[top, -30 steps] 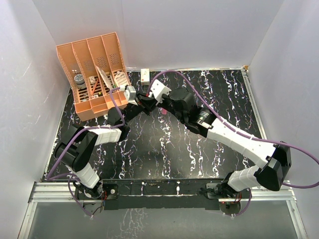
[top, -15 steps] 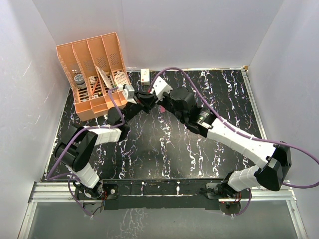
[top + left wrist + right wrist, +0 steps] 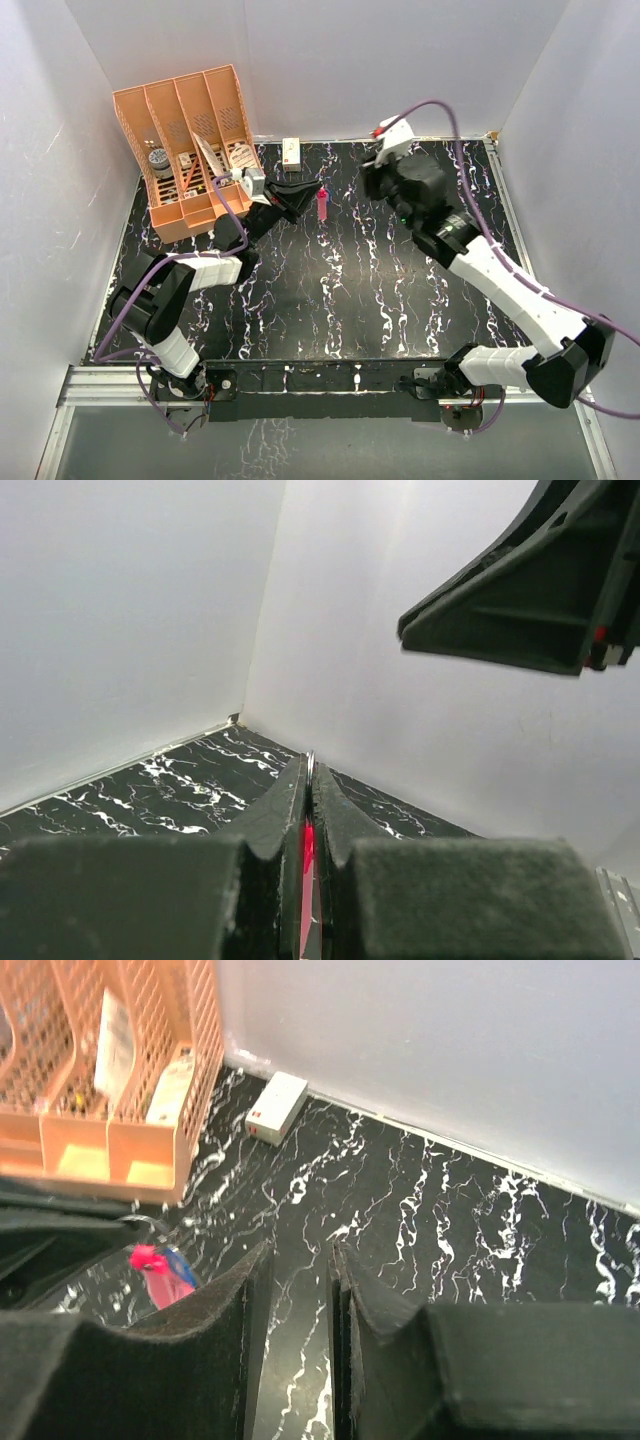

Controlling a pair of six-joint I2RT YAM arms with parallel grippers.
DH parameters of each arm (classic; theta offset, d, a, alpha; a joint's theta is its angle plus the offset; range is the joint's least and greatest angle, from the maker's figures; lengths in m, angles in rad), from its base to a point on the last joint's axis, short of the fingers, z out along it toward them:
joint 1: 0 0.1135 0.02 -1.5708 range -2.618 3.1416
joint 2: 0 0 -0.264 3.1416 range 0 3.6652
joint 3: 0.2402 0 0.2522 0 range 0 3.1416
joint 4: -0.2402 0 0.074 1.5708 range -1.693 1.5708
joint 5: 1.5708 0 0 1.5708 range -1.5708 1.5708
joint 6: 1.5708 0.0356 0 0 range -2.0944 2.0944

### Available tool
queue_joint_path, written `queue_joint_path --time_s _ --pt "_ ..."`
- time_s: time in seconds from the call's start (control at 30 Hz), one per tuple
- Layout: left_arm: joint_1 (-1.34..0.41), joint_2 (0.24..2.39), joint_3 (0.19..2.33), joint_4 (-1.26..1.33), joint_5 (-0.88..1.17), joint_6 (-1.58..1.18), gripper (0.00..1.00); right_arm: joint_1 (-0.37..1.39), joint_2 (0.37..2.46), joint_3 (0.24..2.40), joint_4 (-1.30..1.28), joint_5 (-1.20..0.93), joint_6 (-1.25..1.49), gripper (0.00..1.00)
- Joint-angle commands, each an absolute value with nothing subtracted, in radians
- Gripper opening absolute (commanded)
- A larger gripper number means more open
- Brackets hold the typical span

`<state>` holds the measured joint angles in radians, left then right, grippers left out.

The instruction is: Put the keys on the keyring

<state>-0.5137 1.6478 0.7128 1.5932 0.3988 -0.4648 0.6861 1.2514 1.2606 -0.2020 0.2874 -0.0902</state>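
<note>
My left gripper is raised above the table's back middle and shut on the keyring. In the left wrist view a thin metal ring sticks out at the tips of the shut jaws, with the red-pink piece between them. From above, the red-pink keyring hangs just right of the fingers. In the right wrist view it shows with a blue-headed key on it. The pale silvery key is not visible. My right gripper is slightly open and empty, to the right of the keyring.
An orange mesh organizer with small items stands at the back left. A small white box lies against the back wall. White walls enclose the black marbled table. The right arm's dark body fills the left wrist view's upper right.
My right gripper has drawn away from the left gripper, up and to the right. The red-pink keyring now hangs in plain view from the left gripper, which has barely moved.
</note>
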Motion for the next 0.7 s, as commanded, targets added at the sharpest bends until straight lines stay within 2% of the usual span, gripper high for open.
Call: queue_joint_path --time_s 0.0,0.3,0.67 --pt "-0.5 1.604 0.73 1.789 0.358 -0.508 0.0 0.598 1.188 1.244 -0.128 0.126 0.132 0.26" --pt "-0.494 1.648 0.832 1.789 0.346 -0.601 0.0 0.592 1.223 1.242 -0.083 0.077 0.228 0.29" --pt "-0.491 1.742 0.953 1.789 0.362 -0.755 0.0 0.584 1.214 1.23 -0.004 0.056 0.247 0.27"
